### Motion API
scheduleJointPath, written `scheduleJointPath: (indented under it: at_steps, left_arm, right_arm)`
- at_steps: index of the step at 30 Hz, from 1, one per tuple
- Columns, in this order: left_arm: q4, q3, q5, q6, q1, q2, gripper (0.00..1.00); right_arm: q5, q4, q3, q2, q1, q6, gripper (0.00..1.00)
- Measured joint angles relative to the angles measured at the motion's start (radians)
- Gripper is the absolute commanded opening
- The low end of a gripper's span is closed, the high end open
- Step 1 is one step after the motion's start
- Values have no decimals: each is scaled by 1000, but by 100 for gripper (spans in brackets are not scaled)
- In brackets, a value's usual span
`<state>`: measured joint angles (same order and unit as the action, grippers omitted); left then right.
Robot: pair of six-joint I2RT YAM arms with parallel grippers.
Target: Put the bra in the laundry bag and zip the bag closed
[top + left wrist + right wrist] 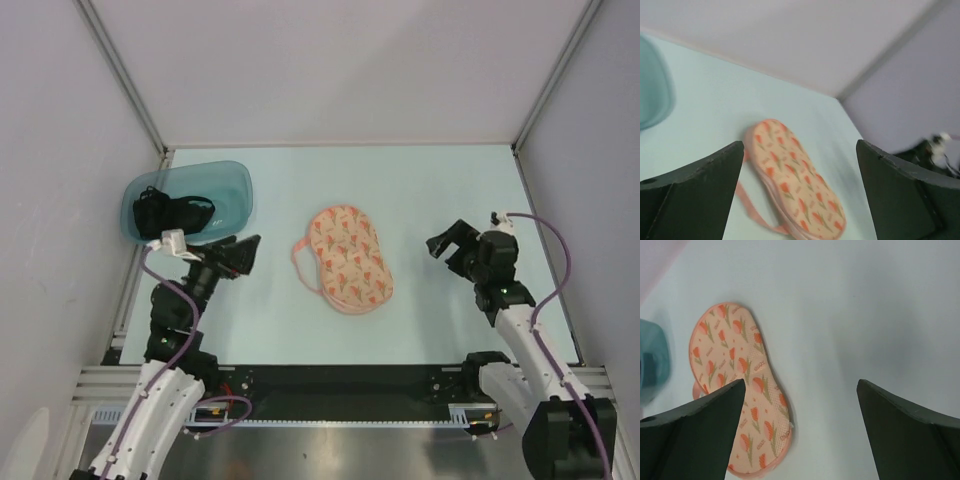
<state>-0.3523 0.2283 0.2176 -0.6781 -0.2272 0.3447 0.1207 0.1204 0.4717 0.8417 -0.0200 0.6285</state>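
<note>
My left end effector (pixel 244 256) and right end effector (pixel 450 240) both stand released, holding nothing. The peach two-lobed laundry bag (pixel 350 258), printed with orange tulips and lettering too small to read, lies flat mid-bench (pixel 430 185). The black fabric bra (pixel 172 213) sits crumpled in a translucent teal tub (pixel 236 190) at the far-left corner.

bra (pixel 171 213) in tub (pixel 233 188) far left, laundry bag (pixel 350 258) on table (pixel 440 185) centre

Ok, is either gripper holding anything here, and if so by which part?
Nothing is held. Left gripper and right gripper are both open and empty; the bra lies in the tub, the laundry bag on the table.
</note>
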Motion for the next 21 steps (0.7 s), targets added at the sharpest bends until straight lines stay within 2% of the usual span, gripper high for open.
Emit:
scheduleJointPath:
  at_steps: [4,8,10,13,14,16,17,21]
  left_arm:
    - [349,220,-296,-29,-1,42,99]
    - [549,343,-418,-26,-1,40,100]
    - [632,380,-409,-2,-1,40,100]
    - [723,412,-354,47,-1,31,99]
    - [743,413,-333,59,-1,21,99]
    - [784,414,-301,75,-1,4,100]
    - [802,415,-284,79,-1,-3,99]
    - [869,428,-231,93,-1,-8,99]
  right_arm:
    - [-122,25,93,84,-218,-47,100]
    - [-231,28,232,233,-475,-99,100]
    - [-262,8,291,312,-577,-132,99]
    - [-287,-8,373,442,-706,-180,94]
    - [-292,-10,402,489,-748,-200,87]
    - [-291,-8,459,584,-825,-235,83]
    - [-285,-9,484,628,-855,-249,78]
    - [-249,-4,558,773,-942,-286,70]
